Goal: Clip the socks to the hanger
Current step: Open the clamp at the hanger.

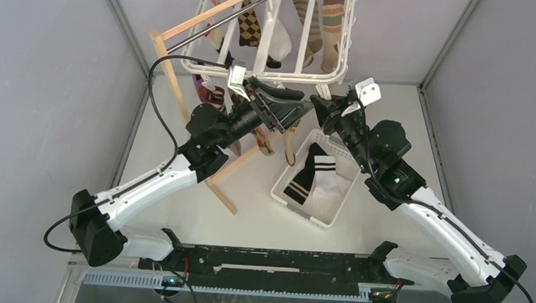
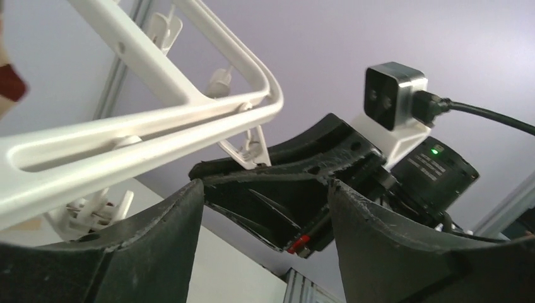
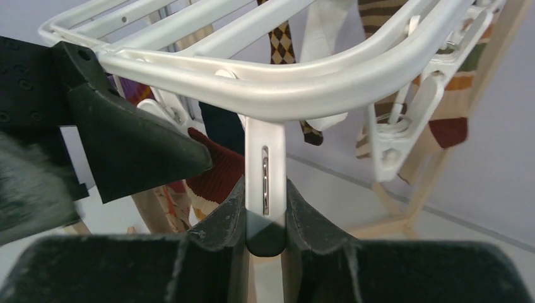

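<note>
Top view: my 2 arms meet under the near edge of the hanger (image 1: 263, 72), a white frame hung from the rod of a wooden stand (image 1: 173, 82). Several socks (image 1: 332, 25) already dangle from it. 2 more lie in the basket (image 1: 302, 211) below. My left gripper (image 1: 302, 103) is spread wide and my right gripper (image 1: 321, 105) sits just beside it.

Left wrist view: my 2 fingers (image 2: 158, 240) stand far apart with nothing between them. Past them I see the hanger's rounded corner and my right gripper under it.

Right wrist view: my right fingers (image 3: 315, 233) are pinched narrow around 1 white clip (image 3: 265, 170) hanging from the frame's near rail. A dark rounded end shows at the clip's bottom; I cannot tell whether it is fabric or part of the clip. 1 left finger hovers just beside the rail.

Risks, as I judge them: the clip is smooth and thin, so it could slip out of my right pinch and snap shut. The hanger hangs free, so a pull or a bump from my left finger could swing it. My left gripper holds no sock, so the clip may have nothing to bite.

The table (image 1: 247, 217) is plain matte white. The walls (image 1: 45, 74) are flat pale grey with metal corner posts.
</note>
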Robot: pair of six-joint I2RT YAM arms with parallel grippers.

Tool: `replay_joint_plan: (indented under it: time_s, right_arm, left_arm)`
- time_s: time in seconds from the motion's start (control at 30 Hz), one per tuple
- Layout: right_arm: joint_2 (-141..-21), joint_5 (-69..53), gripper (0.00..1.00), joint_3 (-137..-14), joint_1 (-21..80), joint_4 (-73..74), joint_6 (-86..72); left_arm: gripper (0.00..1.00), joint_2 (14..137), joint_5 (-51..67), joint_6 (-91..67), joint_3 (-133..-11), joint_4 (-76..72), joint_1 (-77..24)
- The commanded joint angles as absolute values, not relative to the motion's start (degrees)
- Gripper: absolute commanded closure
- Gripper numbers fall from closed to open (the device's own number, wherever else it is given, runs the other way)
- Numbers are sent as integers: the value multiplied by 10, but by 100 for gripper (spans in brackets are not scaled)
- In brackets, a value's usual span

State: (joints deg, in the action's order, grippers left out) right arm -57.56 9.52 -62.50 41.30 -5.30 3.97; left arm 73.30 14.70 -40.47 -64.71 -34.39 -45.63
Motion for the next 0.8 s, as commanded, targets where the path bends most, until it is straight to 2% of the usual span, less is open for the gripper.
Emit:
replay_joint_plan:
  time_s: [0.0,0.1,0.27,0.33,0.4,0.77]
  right_arm:
    - [-576,72,100,-643,419,-80,44]
    - [-579,67,100,-647,423,-78,49]
    - [-587,52,100,-650,427,-77,53]
    - [-591,47,100,-652,428,-76,55]
    - [-594,44,100,-655,430,-75,57]
    - [-601,39,100,-660,442,-67,74]
  left_arm:
    - [26,744,80,-396,-696,-284,-454]
    - [24,753,69,-380,-716,-262,-454]
    - [15,776,73,-364,-744,-242,-454]
    - [9,782,74,-361,-753,-239,-454]
    - [7,786,70,-359,-758,-235,-454]
    - [19,780,37,-361,-756,-240,-454]
